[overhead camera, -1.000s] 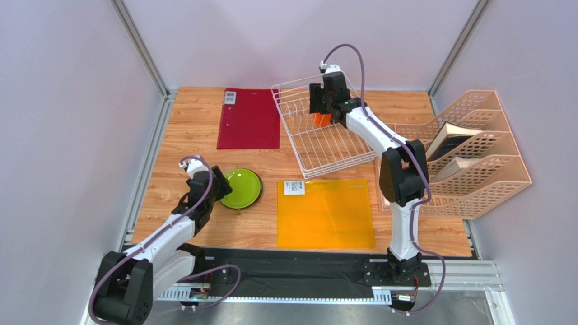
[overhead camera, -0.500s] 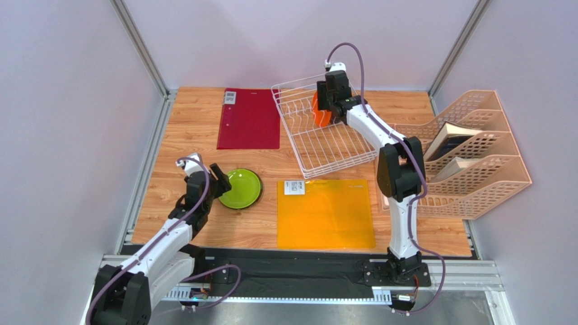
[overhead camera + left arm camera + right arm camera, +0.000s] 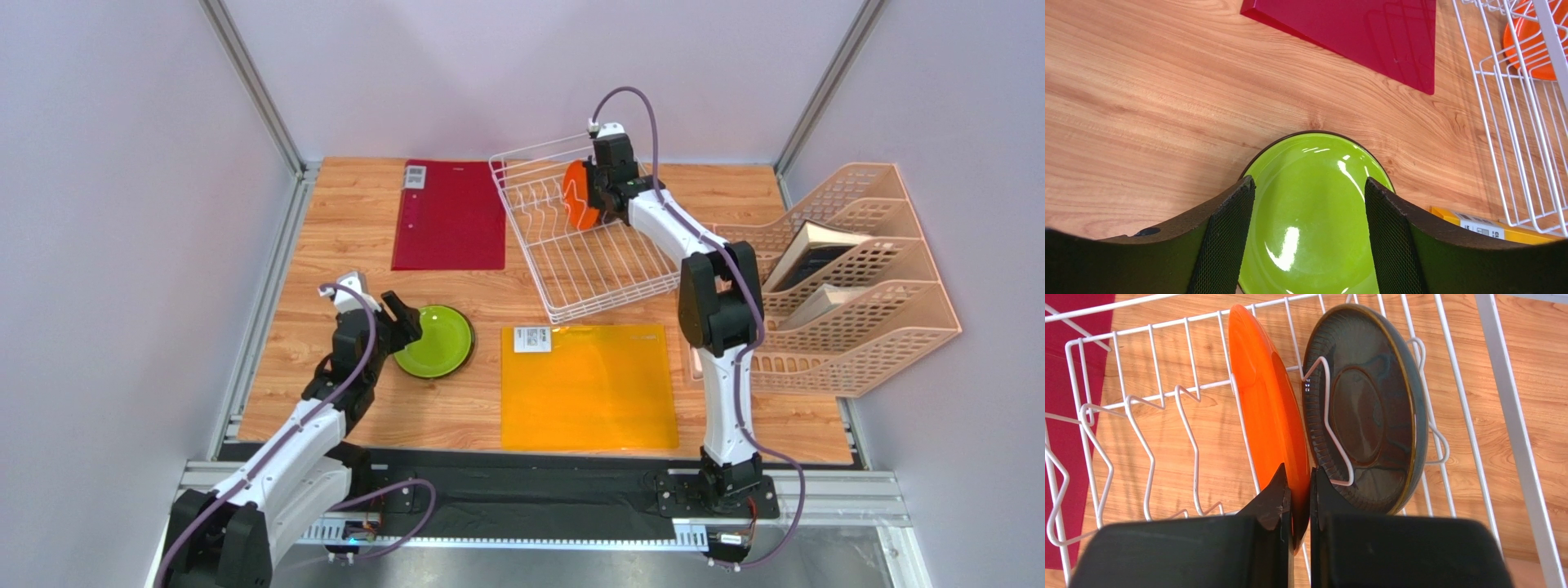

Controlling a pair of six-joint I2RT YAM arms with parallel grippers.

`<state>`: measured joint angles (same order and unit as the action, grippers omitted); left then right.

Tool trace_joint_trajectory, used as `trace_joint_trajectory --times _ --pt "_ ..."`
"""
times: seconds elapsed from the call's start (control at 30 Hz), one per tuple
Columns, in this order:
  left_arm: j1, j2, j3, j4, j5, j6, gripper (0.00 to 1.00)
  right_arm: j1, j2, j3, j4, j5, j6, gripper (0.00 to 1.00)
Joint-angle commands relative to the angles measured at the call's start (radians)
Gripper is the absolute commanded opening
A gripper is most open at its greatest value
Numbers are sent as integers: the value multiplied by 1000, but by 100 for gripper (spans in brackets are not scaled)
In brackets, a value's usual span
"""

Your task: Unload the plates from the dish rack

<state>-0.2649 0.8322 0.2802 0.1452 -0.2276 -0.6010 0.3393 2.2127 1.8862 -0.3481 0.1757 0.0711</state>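
The white wire dish rack stands at the back middle of the table. An orange plate stands on edge between its tines, with a dark teal-grey plate upright right beside it. My right gripper is shut on the orange plate's near rim; from above the orange plate shows under the gripper. A lime green plate lies flat on the table at front left. My left gripper hovers open just above the green plate, touching nothing.
A dark red mat lies at the back left and an orange mat at the front middle. Peach perforated file holders with books fill the right side. The rack's wire reaches into the left wrist view.
My right gripper has closed on the orange plate's rim and the plate still stands upright in the rack. The left arm has drawn slightly back from the green plate.
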Motion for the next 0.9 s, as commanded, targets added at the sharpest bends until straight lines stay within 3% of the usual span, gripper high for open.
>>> trace_joint_trajectory --times 0.0,0.3,0.43,0.7,0.73,0.77,0.87 --pt "3 22 11 56 14 9 72 9 -33 11 63 -53 9 0" --pt "3 56 48 47 25 3 72 154 -206 -246 387 474 -146 0" --pt "3 58 63 27 31 10 73 185 -300 -347 518 570 -172 0" --pt "3 18 70 63 80 40 81 196 -545 -513 483 562 -116 0" --pt "3 15 74 63 89 44 84 198 -565 -538 444 541 -78 0" --pt "3 12 76 68 99 46 99 198 -603 -552 420 504 -48 0" --pt "3 27 91 115 151 56 100 198 -660 -593 353 304 35 0"
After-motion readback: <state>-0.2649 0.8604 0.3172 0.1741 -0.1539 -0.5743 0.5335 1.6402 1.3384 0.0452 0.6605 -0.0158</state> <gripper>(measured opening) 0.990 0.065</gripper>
